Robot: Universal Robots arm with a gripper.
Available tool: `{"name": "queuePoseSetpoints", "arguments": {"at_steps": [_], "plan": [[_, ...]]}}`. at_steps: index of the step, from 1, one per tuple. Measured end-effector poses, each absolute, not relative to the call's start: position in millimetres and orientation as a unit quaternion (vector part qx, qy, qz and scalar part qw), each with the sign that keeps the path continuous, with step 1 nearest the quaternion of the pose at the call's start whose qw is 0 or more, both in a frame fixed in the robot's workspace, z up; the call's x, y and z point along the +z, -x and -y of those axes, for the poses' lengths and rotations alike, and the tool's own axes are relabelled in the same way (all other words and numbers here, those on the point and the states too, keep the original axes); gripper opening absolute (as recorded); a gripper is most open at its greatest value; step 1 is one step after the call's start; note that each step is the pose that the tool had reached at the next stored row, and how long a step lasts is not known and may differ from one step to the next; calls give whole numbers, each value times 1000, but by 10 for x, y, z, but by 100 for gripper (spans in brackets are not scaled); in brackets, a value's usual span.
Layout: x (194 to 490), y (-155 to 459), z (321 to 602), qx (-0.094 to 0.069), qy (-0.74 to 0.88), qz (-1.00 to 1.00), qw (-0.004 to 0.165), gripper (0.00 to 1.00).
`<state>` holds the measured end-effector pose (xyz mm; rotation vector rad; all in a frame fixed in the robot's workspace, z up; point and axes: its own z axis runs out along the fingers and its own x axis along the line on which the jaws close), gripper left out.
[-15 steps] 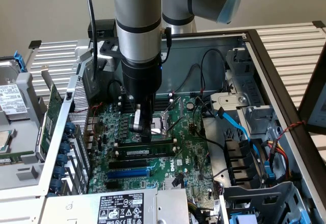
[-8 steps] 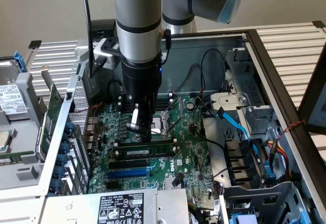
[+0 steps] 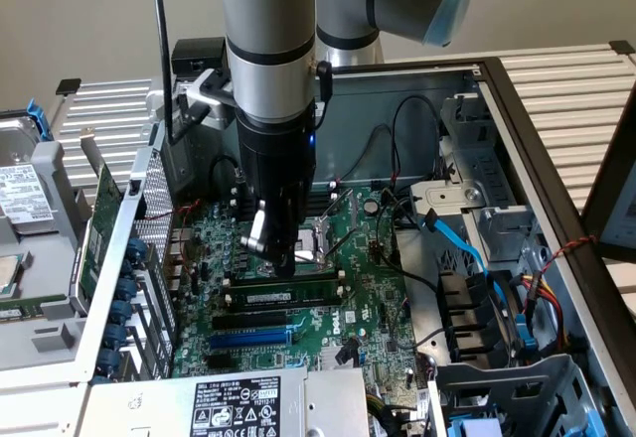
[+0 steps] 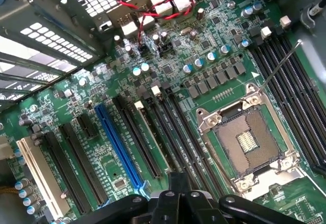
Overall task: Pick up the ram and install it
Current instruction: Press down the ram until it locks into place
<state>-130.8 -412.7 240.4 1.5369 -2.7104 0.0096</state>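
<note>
The ram [image 3: 303,293] is a narrow green stick with a white label, standing on edge in a black memory slot on the motherboard [image 3: 368,303], beside the CPU socket [image 3: 323,238]. In the wrist view the ram [image 4: 153,137] shows as a long strip with a pale top edge among the parallel slots. My gripper [image 3: 284,268] points straight down with its fingers shut together. Its tips rest at the ram's top edge near the middle, and I cannot tell whether they touch it. The dark gripper [image 4: 178,183] body shows in the wrist view.
The open computer case [image 3: 517,149] surrounds the board. A blue slot [image 3: 253,338] and black slots lie nearer the exterior view's bottom. A green expansion card [image 3: 99,218] stands at the exterior view's left. Blue and black cables [image 3: 467,248] crowd the right. The CPU socket [image 4: 249,142] lies open.
</note>
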Motion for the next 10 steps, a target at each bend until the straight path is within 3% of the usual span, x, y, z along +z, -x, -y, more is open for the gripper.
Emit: {"name": "queuePoseSetpoints", "arguments": {"at_steps": [10], "plan": [[2405,1308,4127,3,-440,898,13,11]]}}
